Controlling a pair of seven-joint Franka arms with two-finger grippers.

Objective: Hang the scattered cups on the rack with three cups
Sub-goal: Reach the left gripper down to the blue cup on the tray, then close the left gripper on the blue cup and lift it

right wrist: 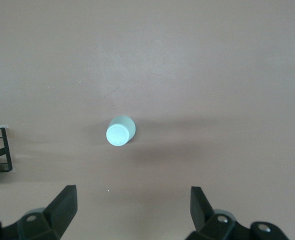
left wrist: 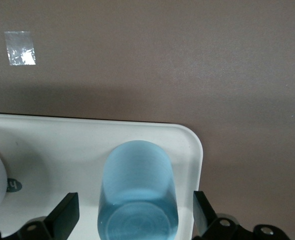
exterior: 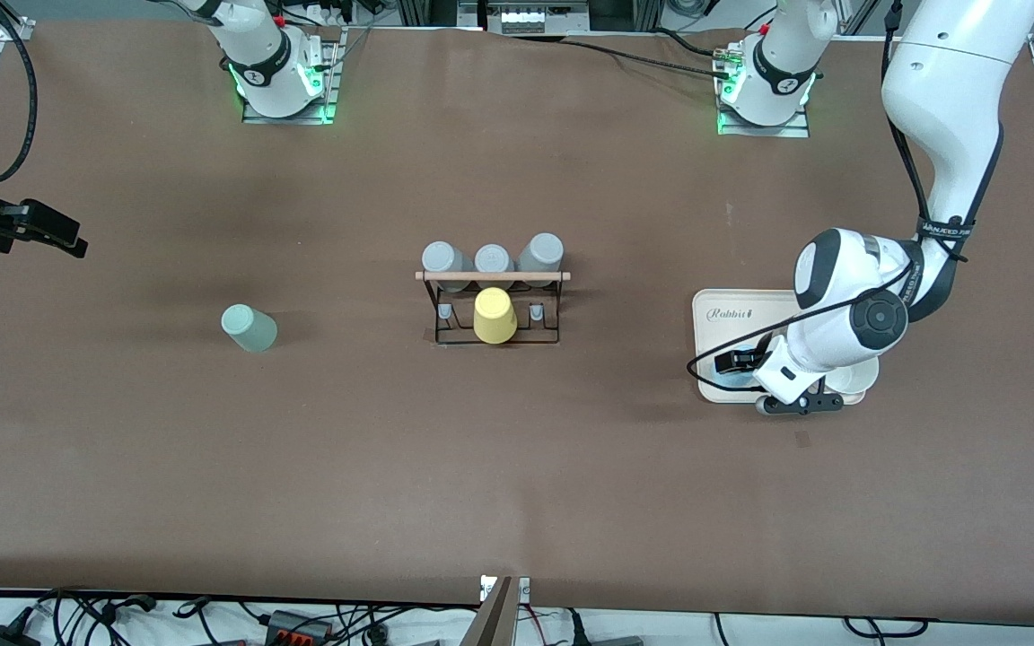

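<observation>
Left gripper: we see its fingers spread wide, flanking the light blue tapered plastic cup on the beige tray without touching.
Right gripper: spread wide, empty, high over the table's edge.
Pale mint green plastic cup: upside down on the table, toward the right arm's end.
Hidden: in the front view the left arm covers the blue cup.

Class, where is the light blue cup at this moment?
The blue cup stands upside down on the beige tray near one corner, toward the left arm's end of the table, between the open fingers of the left gripper.
</observation>
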